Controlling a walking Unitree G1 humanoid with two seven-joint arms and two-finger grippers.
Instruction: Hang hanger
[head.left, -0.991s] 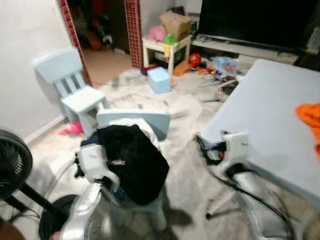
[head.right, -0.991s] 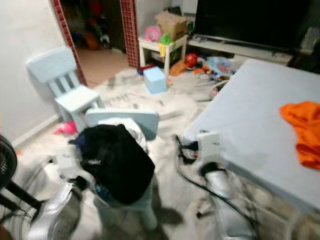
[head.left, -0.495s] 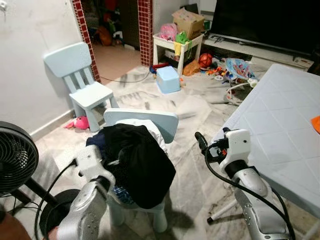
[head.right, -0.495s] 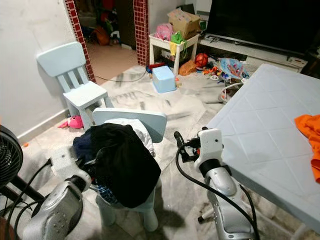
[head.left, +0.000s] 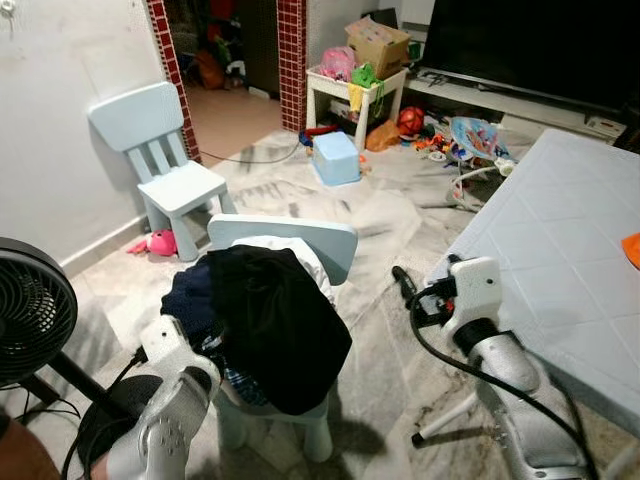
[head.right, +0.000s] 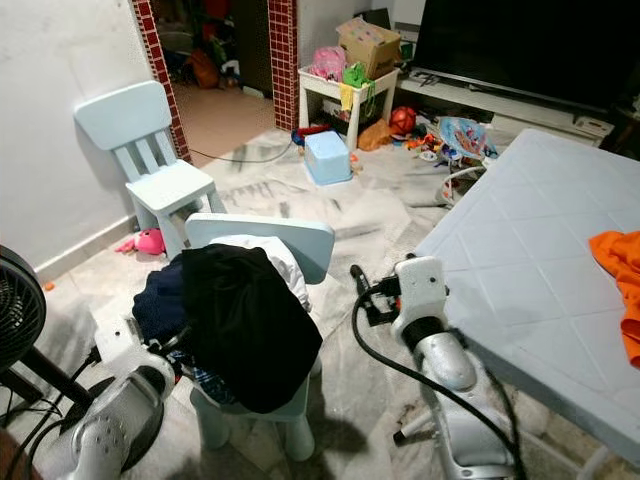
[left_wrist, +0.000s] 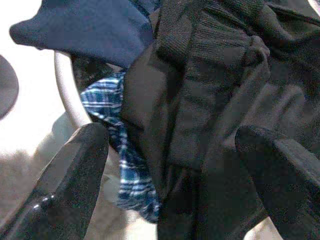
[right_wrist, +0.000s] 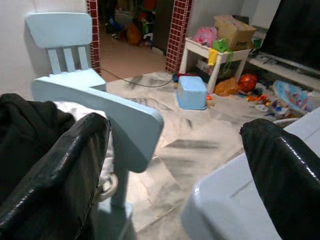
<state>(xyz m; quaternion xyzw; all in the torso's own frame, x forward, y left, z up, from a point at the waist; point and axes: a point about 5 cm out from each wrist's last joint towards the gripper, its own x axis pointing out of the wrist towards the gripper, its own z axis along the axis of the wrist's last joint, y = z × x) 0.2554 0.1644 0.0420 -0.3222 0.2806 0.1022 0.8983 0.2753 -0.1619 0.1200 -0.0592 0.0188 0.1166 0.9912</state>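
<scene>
I see both eye views sharp and evenly lit by soft indoor light, with no motion blur. The pale floor (head.left: 380, 215) is bright, and the white table (head.right: 530, 290) beside it looks slightly washed out. Short soft shadows lie on the floor under the clothes-piled chair (head.left: 285, 250). The doorway (head.left: 225, 60) beyond that chair is dimmer. The television screen (head.right: 520, 40) is near black. In the left wrist view the dark clothing (left_wrist: 210, 100) is murky, the fingers (left_wrist: 65, 185) blurred, with blown-out white beside them. In the right wrist view the fingers (right_wrist: 55, 170) are soft, with glossy highlights.
</scene>
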